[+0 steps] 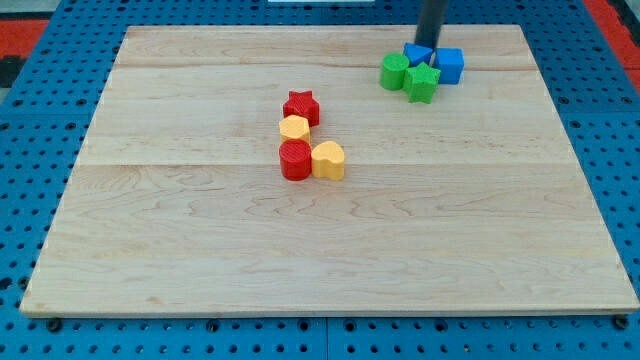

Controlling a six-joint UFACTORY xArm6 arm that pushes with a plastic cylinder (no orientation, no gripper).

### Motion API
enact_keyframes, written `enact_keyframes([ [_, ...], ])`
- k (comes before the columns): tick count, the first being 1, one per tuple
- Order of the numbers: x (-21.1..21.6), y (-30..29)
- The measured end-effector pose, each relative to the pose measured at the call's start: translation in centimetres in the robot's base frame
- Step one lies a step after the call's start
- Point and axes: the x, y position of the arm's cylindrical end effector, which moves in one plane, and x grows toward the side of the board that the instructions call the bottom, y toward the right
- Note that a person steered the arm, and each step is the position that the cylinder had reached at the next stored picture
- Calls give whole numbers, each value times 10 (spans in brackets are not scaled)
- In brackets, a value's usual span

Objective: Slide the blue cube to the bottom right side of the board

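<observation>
Since your blue cube looks light and rigid | push its top face, beside the green star | my tip has no hand to part or close

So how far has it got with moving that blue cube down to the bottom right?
Nothing looks done yet: the blue cube sits near the view's top right, in a cluster with another blue block, a green cylinder and a green star. My tip stands just behind that cluster. The whole slide remains.

Blue cube, perhaps dark-grey rod.
</observation>
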Motion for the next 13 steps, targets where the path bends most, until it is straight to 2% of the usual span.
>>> enact_keyframes([
  [2, 152, -39],
  [4, 172, -45],
  [5, 146, 9],
  [6, 85, 73],
  [7, 57, 43],
  [8, 109, -36],
  [10, 234, -24],
  [11, 222, -75],
  [12, 245, -118],
  [13, 278, -83],
])
